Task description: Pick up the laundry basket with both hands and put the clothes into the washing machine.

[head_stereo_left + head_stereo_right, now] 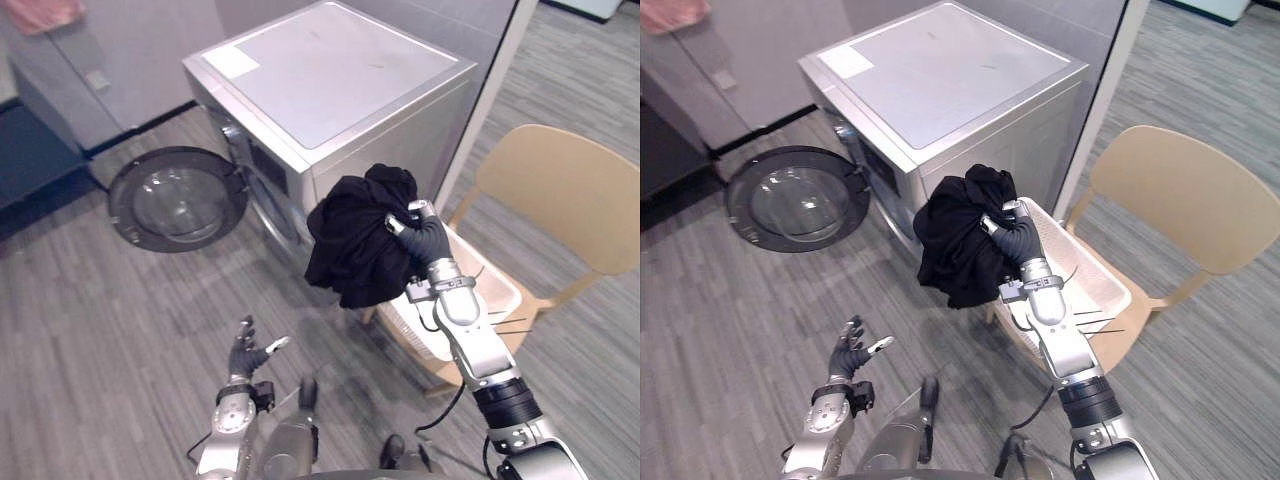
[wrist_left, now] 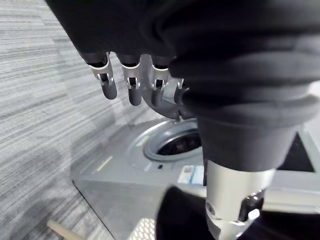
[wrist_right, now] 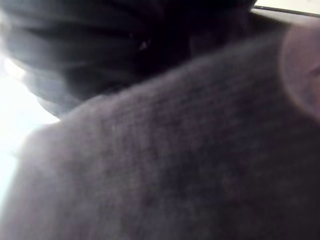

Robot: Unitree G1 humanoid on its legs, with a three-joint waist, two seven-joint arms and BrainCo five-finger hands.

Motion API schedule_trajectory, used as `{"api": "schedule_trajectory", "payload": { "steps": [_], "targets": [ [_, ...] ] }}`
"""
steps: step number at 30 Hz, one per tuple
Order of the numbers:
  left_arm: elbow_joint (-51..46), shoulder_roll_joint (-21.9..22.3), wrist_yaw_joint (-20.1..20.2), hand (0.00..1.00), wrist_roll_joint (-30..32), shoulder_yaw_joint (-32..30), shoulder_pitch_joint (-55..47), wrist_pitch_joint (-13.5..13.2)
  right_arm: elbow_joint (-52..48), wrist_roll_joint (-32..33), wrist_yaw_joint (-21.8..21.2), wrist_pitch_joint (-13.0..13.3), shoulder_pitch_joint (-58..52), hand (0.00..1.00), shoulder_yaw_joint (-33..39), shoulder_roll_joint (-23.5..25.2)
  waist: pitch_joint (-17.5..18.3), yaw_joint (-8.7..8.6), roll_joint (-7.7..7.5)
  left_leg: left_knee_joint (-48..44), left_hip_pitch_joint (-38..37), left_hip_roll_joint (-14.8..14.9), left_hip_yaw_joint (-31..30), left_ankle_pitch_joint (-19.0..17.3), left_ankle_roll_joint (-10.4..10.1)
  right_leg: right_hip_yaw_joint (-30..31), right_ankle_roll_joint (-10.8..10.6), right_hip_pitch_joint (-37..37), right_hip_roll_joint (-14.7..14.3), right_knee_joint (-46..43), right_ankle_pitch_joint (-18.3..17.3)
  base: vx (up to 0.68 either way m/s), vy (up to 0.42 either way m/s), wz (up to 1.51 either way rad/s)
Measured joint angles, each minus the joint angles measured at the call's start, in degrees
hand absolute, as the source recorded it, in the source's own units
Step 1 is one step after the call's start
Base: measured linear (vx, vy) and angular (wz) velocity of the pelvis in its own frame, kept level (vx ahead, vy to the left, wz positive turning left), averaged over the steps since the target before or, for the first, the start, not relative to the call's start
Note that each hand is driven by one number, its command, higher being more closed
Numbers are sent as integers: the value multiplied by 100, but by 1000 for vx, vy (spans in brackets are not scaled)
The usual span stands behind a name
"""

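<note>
A bundle of black clothes (image 1: 355,235) hangs in the air in front of the silver washing machine (image 1: 330,80), with my right hand (image 1: 428,238) shut on its right side. The dark cloth (image 3: 160,150) lies close against the right wrist camera. Just behind and below the bundle, a white laundry basket (image 1: 497,287) rests on a tan chair (image 1: 560,190). The machine's round door (image 1: 178,198) is swung open to the left, and its drum opening (image 2: 175,145) shows in the left wrist view. My left hand (image 1: 245,355) hovers low at the lower left, fingers (image 2: 132,85) relaxed and holding nothing.
A white post (image 1: 480,110) stands between the machine and the chair. Grey panels (image 1: 110,70) line the back left wall. Wood-pattern floor (image 1: 100,320) stretches in front of the machine's open door.
</note>
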State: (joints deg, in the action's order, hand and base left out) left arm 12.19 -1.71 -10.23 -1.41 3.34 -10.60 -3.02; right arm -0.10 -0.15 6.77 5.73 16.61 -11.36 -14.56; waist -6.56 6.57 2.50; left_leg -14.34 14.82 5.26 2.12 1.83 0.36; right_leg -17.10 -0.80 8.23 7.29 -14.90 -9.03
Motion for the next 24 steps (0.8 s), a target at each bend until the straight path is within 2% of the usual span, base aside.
{"api": "schedule_trajectory", "payload": {
  "steps": [1, 2, 3, 4, 6, 8, 12, 15, 18, 19, 24],
  "targets": [
    [-262, -78, 27, 0, 82, 102, 66, -33, -10, -16, -65, 4, 19, 100, 13, -49, 47, -112, 129, 126, -92, 27, 45, -55, -104, -162, 8, 38, 9, -88, -9, -133, -22, 62],
    [-404, -146, 32, 0, 140, 171, 79, -80, -8, -28, -80, 1, 26, 100, 10, -51, 52, -118, 128, 279, -110, 15, 44, 93, -262, -194, 11, 69, -4, -82, -15, -157, 1, 59],
    [-631, -325, 31, 0, 246, 311, 210, -196, -13, -36, -126, 0, 49, 100, 22, -42, 72, -135, 56, 872, -275, -52, -33, 527, -480, -234, 62, 80, 26, 57, -4, -156, 5, 45],
    [-734, -441, 34, 0, 360, 450, 310, -238, -18, -37, -192, 1, 45, 100, 18, 24, 81, -173, 65, 1576, -574, -81, -47, 980, -512, -443, 68, -88, 26, 314, 123, -148, 0, 51],
    [-868, -479, 30, 0, 513, 647, 453, -276, -58, -37, -205, 2, 25, 100, -23, 75, 140, -315, 119, 1978, -905, -59, 26, 968, -476, -730, 10, -267, 8, 470, 223, -92, 34, 70],
    [-1001, -478, 12, 0, 755, 875, 664, -314, -188, -36, -206, 24, 19, 100, -58, 109, 159, -397, 136, 1977, -881, -38, -28, 834, -393, -836, -76, -280, -29, 446, 218, -67, 76, 45],
    [-1250, -541, -65, 0, 1261, 1168, 739, -347, -197, -29, -367, 23, -36, 100, -660, 530, 239, -382, 13, 1981, -965, -71, 129, 595, -343, -625, -201, -308, -28, 511, 392, -61, 93, -12],
    [-1269, -572, -137, 0, 1494, 1295, 848, -347, -193, 113, -558, 29, -37, 100, -1172, 661, 258, -388, 9, 1986, -1051, -121, 244, 575, -324, -482, -225, -322, -17, 513, 498, -45, 64, -22],
    [-1268, -613, -248, 0, 1715, 1424, 994, -341, -101, 514, -717, 33, -42, 100, -1483, 762, 335, -412, 25, 2016, -1062, -127, 255, 570, -312, -457, -235, -339, -20, 575, 547, -47, 33, -7],
    [-1267, -634, -265, 100, 1788, 1487, 1005, -310, -21, 733, -764, 32, -61, 100, -1580, 796, 395, -416, 24, 2017, -1064, -115, 254, 567, -307, -456, -209, -364, -21, 635, 584, 0, 0, 0],
    [-1224, -637, -539, 100, 2073, 1509, 1070, -121, 186, 1539, -866, 36, -148, 100, -1864, 869, 556, -425, 36, 2016, -1070, -51, 251, 585, -330, -474, -177, -475, -126, 899, 712, 18, -6, -2]
  ]
}}
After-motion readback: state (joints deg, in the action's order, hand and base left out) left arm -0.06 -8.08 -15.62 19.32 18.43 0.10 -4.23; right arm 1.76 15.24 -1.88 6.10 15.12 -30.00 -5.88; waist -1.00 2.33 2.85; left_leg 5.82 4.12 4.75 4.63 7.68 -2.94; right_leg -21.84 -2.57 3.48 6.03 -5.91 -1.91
